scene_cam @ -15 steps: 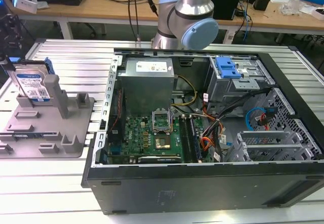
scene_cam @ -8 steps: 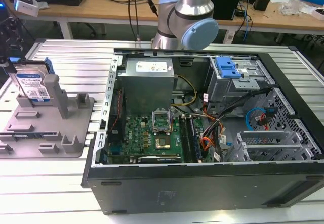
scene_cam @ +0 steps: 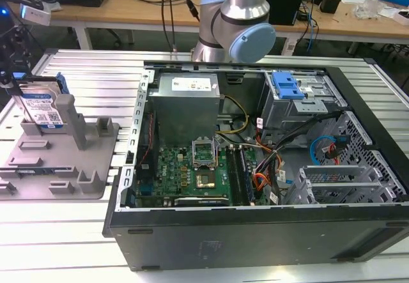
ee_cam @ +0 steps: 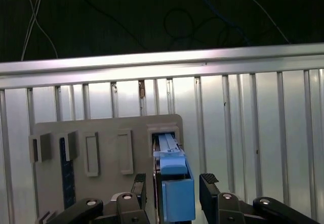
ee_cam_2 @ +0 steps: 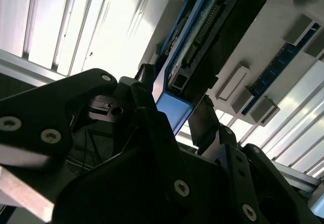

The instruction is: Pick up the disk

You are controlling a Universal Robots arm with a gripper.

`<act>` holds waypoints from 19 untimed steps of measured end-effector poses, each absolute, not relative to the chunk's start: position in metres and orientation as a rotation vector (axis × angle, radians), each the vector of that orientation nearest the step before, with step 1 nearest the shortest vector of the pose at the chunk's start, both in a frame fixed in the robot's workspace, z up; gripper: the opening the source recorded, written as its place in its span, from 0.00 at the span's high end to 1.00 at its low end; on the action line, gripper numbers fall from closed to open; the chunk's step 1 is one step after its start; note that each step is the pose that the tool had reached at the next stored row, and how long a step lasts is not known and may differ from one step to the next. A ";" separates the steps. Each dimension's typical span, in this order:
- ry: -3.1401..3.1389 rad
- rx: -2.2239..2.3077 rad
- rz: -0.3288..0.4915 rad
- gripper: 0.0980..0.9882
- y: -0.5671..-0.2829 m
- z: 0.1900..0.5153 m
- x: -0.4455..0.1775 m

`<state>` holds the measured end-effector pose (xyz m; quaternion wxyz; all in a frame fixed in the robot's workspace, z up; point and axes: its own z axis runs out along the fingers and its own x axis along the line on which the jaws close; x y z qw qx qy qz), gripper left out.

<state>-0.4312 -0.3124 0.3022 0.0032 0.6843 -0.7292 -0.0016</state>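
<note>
The disk stands on edge in a slot of the grey fixture, at the exterior view's left. Its printed label faces the camera and blue rails run along its edges. My gripper hangs over the disk's upper end. In the first wrist view the disk's blue end sits between my two black fingers, with a narrow gap on each side. My gripper is open and straddles the disk. In the second wrist view the disk runs away from my gripper, its blue end lying between the fingertips.
An open computer case lies on the slotted aluminium table, right of the fixture. It holds a motherboard, cables and a metal drive cage with a light-blue latch. The fixture carries several upright posts. Cluttered benches stand behind.
</note>
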 end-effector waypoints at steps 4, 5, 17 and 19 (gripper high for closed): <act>-2.286 2.146 -0.005 0.50 -0.312 0.299 -0.431; -2.286 2.146 -0.005 0.50 -0.312 0.299 -0.431; -2.286 2.146 -0.005 0.70 -0.312 0.297 -0.431; -2.285 2.146 -0.005 0.70 -0.312 0.297 -0.431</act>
